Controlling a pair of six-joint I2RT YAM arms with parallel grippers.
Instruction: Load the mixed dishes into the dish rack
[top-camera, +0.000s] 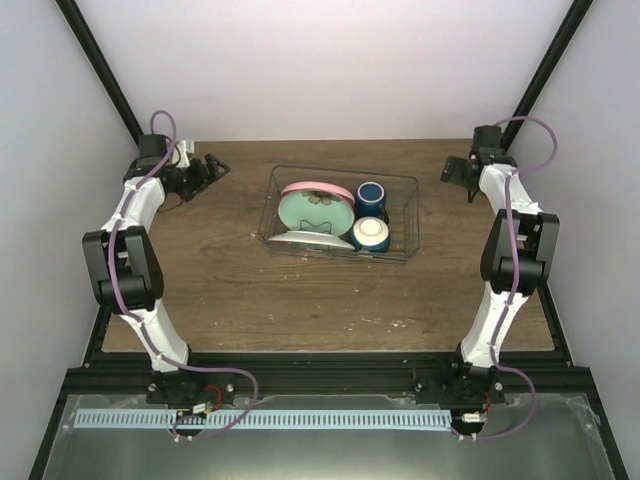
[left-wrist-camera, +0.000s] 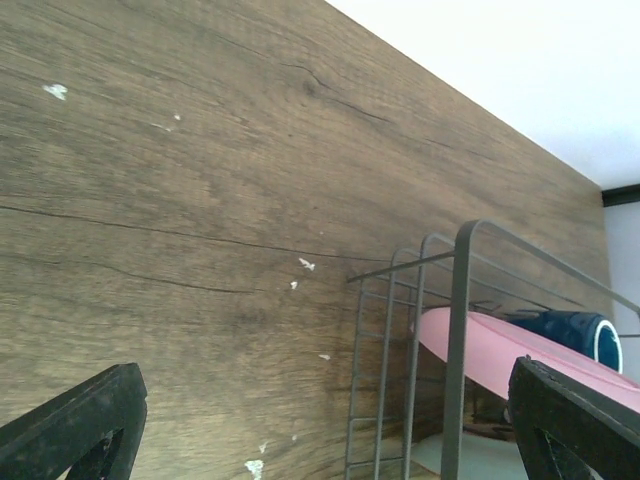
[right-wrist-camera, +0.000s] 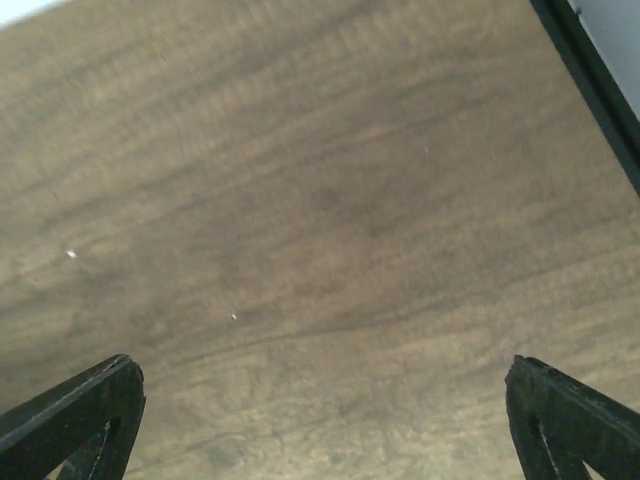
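Note:
The dark wire dish rack (top-camera: 404, 215) stands mid-table and holds all the dishes I can see. A pink plate (top-camera: 318, 188) and a mint-green plate (top-camera: 315, 212) stand on edge in its left part, with a whitish plate rim (top-camera: 318, 239) in front. The dark blue mug (top-camera: 370, 196) and the cream bowl with blue outside (top-camera: 370, 235) sit in its right part. My left gripper (top-camera: 214, 168) is open and empty, left of the rack. The left wrist view shows the rack end (left-wrist-camera: 460, 340), pink plate (left-wrist-camera: 490, 345) and mug (left-wrist-camera: 570, 330). My right gripper (top-camera: 452, 170) is open and empty, right of the rack.
Brown wooden table (top-camera: 220, 290). Black frame posts (top-camera: 100, 70) rise at both back corners. Black rail (top-camera: 330, 372) runs along the near edge by the arm bases. The right wrist view shows only bare wood (right-wrist-camera: 320, 250) and the table's dark edge (right-wrist-camera: 590, 80).

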